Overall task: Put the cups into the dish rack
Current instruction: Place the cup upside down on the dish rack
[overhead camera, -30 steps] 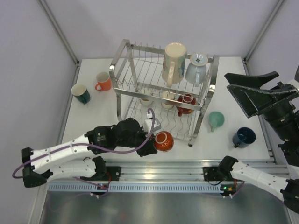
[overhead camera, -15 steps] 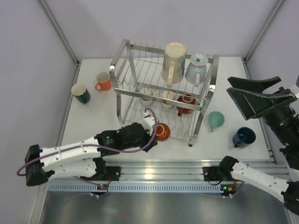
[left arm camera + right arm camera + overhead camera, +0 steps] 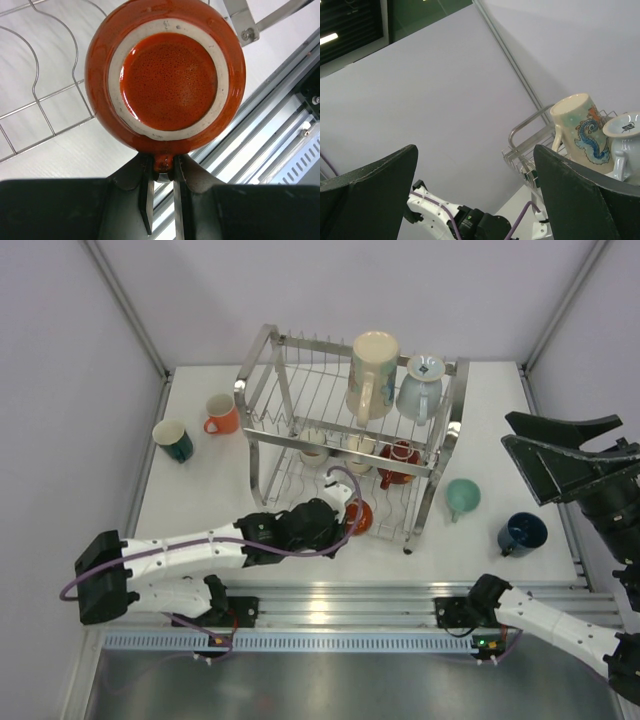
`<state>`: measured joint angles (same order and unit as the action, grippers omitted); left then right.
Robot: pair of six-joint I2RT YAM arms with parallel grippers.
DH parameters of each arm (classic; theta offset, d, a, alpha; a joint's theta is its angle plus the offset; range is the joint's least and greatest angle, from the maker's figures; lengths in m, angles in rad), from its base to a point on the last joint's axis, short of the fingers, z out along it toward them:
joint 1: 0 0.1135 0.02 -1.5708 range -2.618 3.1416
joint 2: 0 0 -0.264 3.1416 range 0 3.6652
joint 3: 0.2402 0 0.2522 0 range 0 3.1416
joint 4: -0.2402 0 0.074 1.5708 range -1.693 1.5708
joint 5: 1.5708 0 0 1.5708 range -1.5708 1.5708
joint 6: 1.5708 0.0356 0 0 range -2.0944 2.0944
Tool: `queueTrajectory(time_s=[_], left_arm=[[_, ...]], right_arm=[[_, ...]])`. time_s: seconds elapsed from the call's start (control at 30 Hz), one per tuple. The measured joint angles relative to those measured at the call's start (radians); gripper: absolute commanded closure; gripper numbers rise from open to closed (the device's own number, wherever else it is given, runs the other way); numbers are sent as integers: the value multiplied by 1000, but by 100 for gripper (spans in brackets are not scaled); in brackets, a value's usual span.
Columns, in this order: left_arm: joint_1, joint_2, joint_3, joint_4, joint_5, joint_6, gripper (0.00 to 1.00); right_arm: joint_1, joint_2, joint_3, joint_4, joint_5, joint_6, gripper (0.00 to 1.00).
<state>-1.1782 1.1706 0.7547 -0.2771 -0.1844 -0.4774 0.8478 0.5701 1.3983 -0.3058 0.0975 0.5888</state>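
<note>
My left gripper is shut on the handle of an orange-red cup, whose base faces the wrist camera. In the top view this cup hangs at the front edge of the dish rack's lower tier. On the rack's upper tier rest a tall printed cream mug and a pale blue-grey cup. A red cup and two cream cups are on the lower tier. My right gripper is open and raised at the right, holding nothing.
Loose on the table are an orange mug, a dark teal mug, a mint cup and a navy cup. Rack wires lie under the held cup. Aluminium rails run along the near edge.
My left arm has carried the orange-red cup down and slightly back towards the rack's lower tier. The right gripper has drifted slightly right and down, still open.
</note>
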Motion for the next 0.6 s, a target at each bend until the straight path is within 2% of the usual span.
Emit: queueTrajectory(time_s=[0.3,0.6], left_arm=[[6,104,95,45,-16,-7,100],[5,167,98,58,-16,-27,100]], right_arm=[[0,-1,-4,-21,11,-10,0],[0,-11,-11,-25,14,-11,1]])
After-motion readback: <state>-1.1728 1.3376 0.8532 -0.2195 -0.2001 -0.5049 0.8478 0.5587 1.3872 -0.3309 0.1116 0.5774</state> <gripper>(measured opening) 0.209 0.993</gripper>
